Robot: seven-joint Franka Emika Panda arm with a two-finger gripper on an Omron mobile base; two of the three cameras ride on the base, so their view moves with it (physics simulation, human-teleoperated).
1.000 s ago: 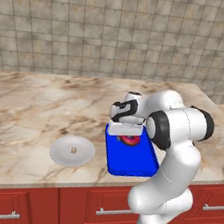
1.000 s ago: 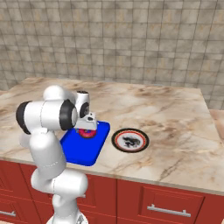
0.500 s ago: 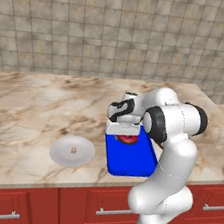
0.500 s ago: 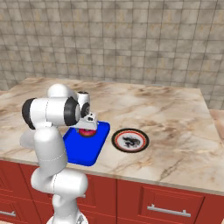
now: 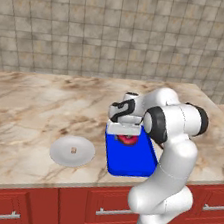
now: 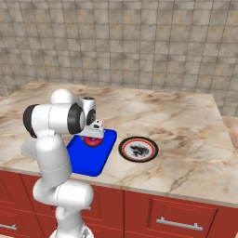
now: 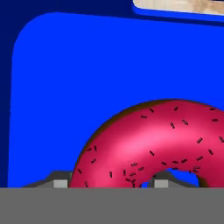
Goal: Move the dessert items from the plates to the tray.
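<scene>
The pincer (image 5: 127,135) hangs low over the blue tray (image 5: 127,161), and the pink doughnut (image 7: 153,146) sits right at its tips with bare tray floor all around it in the hand view — so the step in hand looks like setting down the first dessert. Whether the fingers are clamped on the ring or already slack I cannot tell; the tips are mostly hidden behind it. The doughnut (image 6: 93,140) lies toward the tray's far end, inside the raised rim. The red-and-black rimmed plate (image 6: 138,149) just beside the tray is bare of sweets, while the small tan morsel (image 5: 72,150) rests on the plain grey plate (image 5: 72,151) on the tray's other side. Next, I judge, the hand must let go if it has not, lift straight up to clear the rim, then swing across to the grey plate (a much finer pick). The worktop (image 5: 29,102) between tray and plate is open — the front edge runs close to both.
</scene>
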